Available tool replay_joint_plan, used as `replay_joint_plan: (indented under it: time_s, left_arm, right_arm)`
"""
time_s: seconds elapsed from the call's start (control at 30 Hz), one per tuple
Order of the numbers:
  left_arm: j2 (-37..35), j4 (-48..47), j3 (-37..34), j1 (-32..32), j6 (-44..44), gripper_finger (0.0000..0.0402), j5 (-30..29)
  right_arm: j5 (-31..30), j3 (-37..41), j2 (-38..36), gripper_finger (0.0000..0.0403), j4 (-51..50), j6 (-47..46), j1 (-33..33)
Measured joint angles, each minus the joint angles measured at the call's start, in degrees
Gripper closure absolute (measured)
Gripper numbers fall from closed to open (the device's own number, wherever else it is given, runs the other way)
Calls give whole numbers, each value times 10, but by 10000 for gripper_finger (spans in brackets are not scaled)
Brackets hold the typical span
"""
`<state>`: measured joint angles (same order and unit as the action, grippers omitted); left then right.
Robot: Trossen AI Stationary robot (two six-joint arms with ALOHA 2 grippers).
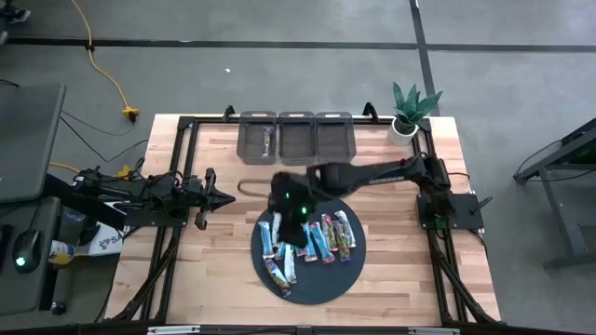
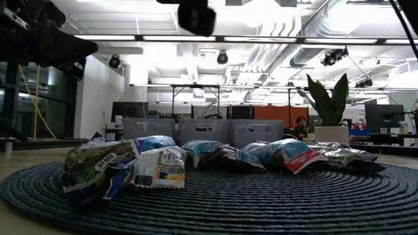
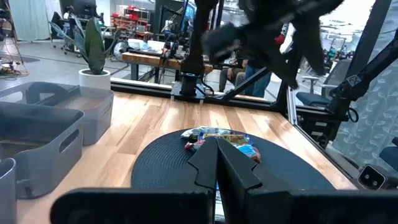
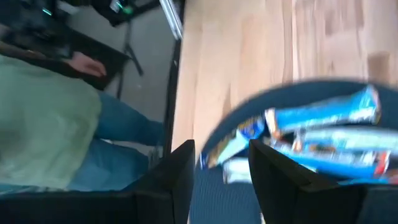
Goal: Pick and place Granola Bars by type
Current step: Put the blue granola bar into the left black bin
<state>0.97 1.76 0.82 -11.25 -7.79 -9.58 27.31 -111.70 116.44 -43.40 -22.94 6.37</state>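
- The foil-wrapped granola bars (image 1: pixel 307 244), mostly light blue with some red and pink ones, are lying spread across a round dark woven mat (image 1: pixel 349 270) on the light wooden counter (image 1: pixel 205 279).
- In the low view the bars (image 2: pixel 160 163) are showing as a crinkled row along the mat (image 2: pixel 261 209), some touching or overlapping one another.
- The right arm is reaching from the right side of the counter over the mat, and the right gripper (image 1: pixel 291 216) is hovering above the bars near the mat's far-left part.
- In the right wrist view the right gripper (image 4: pixel 221 180) is standing with its two dark fingers (image 4: pixel 171 180) apart and nothing between them; blue bars (image 4: pixel 323 137) are lying below, along with the mat's edge.
- A person in a green top and blue jeans (image 4: pixel 56 130) is showing beyond the counter edge in the right wrist view.
- The left arm is waiting at the left edge of the counter, its left gripper (image 1: pixel 222 196) pointing toward the mat with the fingertips together.
- Three grey plastic bins (image 1: pixel 298 137) are sitting side by side along the far edge; the leftmost one is holding one bar (image 1: pixel 269 140).
- A small green plant in a white pot (image 1: pixel 408 113) is standing at the far-right corner, beside the bins.
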Motion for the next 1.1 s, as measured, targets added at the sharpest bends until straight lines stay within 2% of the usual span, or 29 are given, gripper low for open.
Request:
replay_joint_plan:
  time_s: [0.33,0.7,1.1]
  left_arm:
    - [0,0,0,0,0,400,0]
    - [0,0,0,0,0,400,0]
    - [0,0,0,0,0,400,0]
  right_arm:
    - [-166,0,0,269,-24,-103,104]
    - [-422,0,4,269,-11,-245,197]
    - [-482,0,74,269,93,-268,240]
